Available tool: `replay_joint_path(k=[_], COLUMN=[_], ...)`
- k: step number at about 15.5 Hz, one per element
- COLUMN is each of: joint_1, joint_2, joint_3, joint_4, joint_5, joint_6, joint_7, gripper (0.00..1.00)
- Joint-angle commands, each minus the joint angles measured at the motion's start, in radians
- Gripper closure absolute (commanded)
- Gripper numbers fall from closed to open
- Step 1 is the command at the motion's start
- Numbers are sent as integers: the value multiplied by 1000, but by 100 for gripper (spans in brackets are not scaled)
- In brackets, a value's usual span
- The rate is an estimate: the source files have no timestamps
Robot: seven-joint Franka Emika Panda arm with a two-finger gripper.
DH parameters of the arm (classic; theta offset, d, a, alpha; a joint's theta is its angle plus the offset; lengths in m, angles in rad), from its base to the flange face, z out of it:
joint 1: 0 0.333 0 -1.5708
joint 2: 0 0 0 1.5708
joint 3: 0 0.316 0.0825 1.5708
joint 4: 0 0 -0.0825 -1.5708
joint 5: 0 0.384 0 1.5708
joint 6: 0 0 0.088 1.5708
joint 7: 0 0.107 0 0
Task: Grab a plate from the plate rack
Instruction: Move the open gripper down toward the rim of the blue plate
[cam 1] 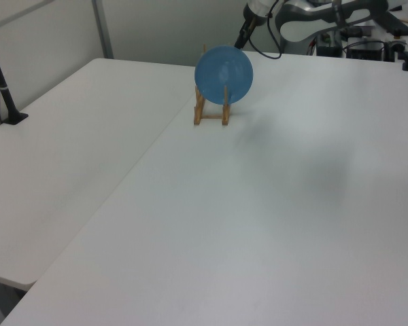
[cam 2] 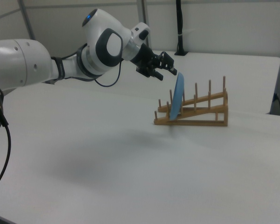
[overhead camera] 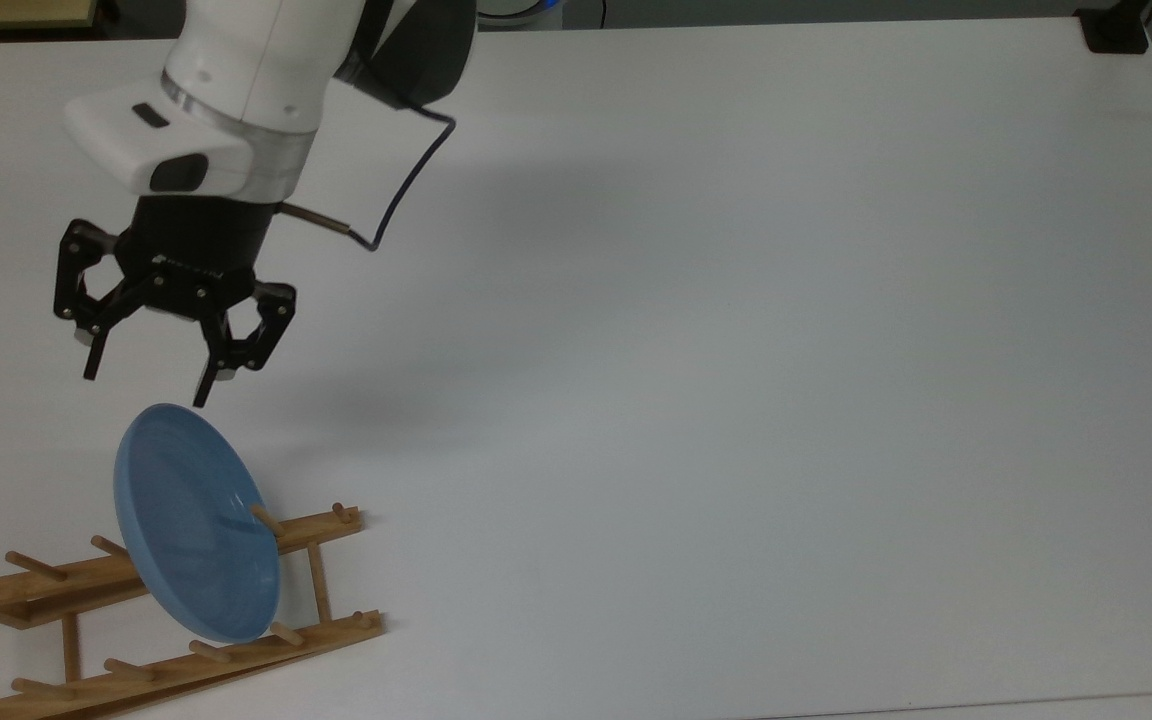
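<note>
The light-blue plate (overhead camera: pixel 194 520) stands on edge in the wooden plate rack (overhead camera: pixel 36 580), leaning between pegs near the rack's right end at the top view's lower left. My gripper (overhead camera: pixel 146 388) hangs open just above the plate's upper rim, fingers pointing down at it and nothing between them. In the right view the gripper (cam 2: pixel 169 74) hovers close to the top edge of the plate (cam 2: pixel 178 97), which is seen edge-on in the rack (cam 2: pixel 200 113). From the left view the plate (cam 1: pixel 224 75) faces the camera on the rack (cam 1: pixel 211 112), with the arm (cam 1: pixel 250 17) behind it.
The white table (overhead camera: pixel 736 350) stretches wide to the top view's right of the rack. A black clamp (overhead camera: pixel 1114 30) sits at its far right corner. A black post (cam 1: pixel 3 88) stands at the left view's left edge, and a cable (overhead camera: pixel 406 190) loops off the wrist.
</note>
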Motion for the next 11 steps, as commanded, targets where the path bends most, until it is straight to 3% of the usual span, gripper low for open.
replay_joint_path(k=[1, 7, 11], joint_1=[2, -7, -4], joint_2=[34, 77, 88], joint_3=[-33, -42, -42], joint_4=[25, 25, 25], joint_5=[-18, -15, -15], joint_6=[33, 108, 141], joint_7=[29, 35, 109], gripper=[33, 36, 36])
